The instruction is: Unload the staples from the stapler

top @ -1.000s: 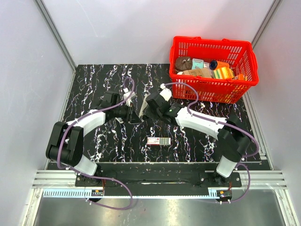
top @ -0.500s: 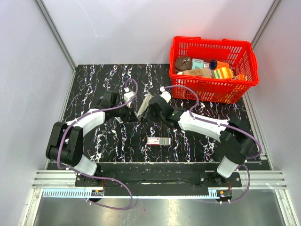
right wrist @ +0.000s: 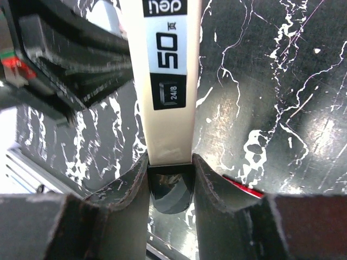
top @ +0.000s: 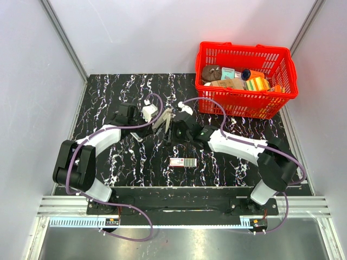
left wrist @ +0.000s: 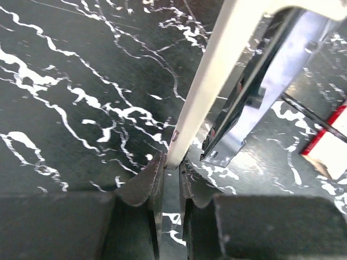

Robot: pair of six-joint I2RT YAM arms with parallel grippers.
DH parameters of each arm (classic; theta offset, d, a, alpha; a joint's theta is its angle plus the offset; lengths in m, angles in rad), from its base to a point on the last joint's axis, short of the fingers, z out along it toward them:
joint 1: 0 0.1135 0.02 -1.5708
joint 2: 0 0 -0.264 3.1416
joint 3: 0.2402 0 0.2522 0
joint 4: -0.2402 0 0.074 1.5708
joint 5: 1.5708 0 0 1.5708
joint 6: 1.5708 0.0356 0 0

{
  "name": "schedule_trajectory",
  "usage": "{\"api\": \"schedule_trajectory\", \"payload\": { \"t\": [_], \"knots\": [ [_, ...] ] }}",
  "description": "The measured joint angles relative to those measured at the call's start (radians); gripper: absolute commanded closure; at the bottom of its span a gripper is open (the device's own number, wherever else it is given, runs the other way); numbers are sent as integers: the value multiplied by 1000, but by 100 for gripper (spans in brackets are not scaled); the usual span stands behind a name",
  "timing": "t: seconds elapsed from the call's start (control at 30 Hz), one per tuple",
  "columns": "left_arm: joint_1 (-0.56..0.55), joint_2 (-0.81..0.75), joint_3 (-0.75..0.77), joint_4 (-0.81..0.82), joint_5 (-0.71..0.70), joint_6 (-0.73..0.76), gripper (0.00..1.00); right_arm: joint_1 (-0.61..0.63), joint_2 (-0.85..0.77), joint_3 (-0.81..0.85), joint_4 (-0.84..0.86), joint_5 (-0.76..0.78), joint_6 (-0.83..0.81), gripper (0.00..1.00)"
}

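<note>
1. Left claw (left wrist: 171, 168), narrowed over the last second to almost closed, pinches the stapler (top: 162, 120) by the thin tip of its pale cover (left wrist: 212, 76).
2. Right claw (right wrist: 169, 162) holds the stapler's other end. Its jaws press both sides of the pale labelled bar where it meets a dark end block, and their width is no different from a second ago.
3. The stapler hangs in the air between the two claws, above the middle of the table (top: 108, 92), left of and nearer than the red basket (top: 238, 104). A second ago it already showed as a pale, tilted bar. Now it is still tilted, pale side showing, and the right arm reaches further left.
4. In the left wrist view the silvery magazine (left wrist: 255, 92) stands apart from the pale cover, with the gap narrowing away from the claw. I judge the stapler to be opening, so the magazine is becoming reachable.
5. Whether staples sit in that channel cannot be told, so unloading is probably still to do.
6. The pink-and-green box (top: 182, 162) lies on the table nearer than the claws, unmoved.
</note>
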Motion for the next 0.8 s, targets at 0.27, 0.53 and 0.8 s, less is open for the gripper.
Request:
{"api": "schedule_trajectory", "payload": {
  "t": [0.27, 0.53, 0.8],
  "knots": [
    [-13, 4, 0, 76, -105, 128, 97, 4, -68, -83, 8, -39, -174, 100],
    [-48, 17, -1, 203, -218, 230, 99, 6, -129, -172, 10, -53, -240, 100],
    [-91, 14, -12, 402, -384, 304, 100, 16, -163, -235, -114, -40, -267, 100]
  ]
}}
